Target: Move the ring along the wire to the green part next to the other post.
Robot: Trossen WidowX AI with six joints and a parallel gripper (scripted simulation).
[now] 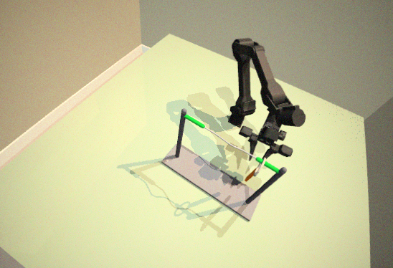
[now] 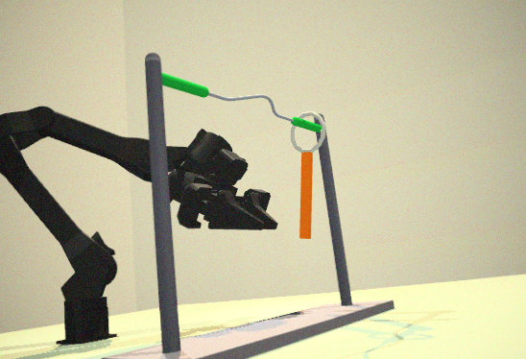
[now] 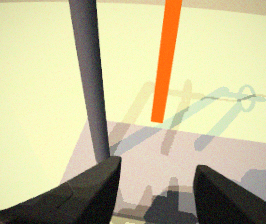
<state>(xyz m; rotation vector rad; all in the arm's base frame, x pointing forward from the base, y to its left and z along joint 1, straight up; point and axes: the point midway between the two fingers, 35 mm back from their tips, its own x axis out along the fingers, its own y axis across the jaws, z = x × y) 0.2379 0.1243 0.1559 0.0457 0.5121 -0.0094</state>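
The pale ring (image 1: 259, 169) (image 2: 292, 132) is around the green part (image 1: 271, 166) (image 2: 306, 125) next to one post (image 1: 265, 186) (image 2: 333, 213) (image 3: 89, 70). Its orange handle (image 1: 250, 175) (image 2: 306, 194) (image 3: 168, 60) hangs straight down and free. My gripper (image 1: 257, 158) (image 2: 270, 225) (image 3: 157, 169) is open and empty, with a gap to the handle's lower end. The thin grey wire (image 1: 229, 144) (image 2: 245, 97) leads to the green part (image 1: 194, 120) (image 2: 184, 84) next to the other post (image 1: 180, 134) (image 2: 163, 203). Ring and wire are outside the wrist view.
Both posts stand on a flat base board (image 1: 201, 180) (image 2: 230, 338) (image 3: 224, 150) on the table. In the top view the fingers appear close to the wire. Shadows of the arm, wire and ring fall on the board and table.
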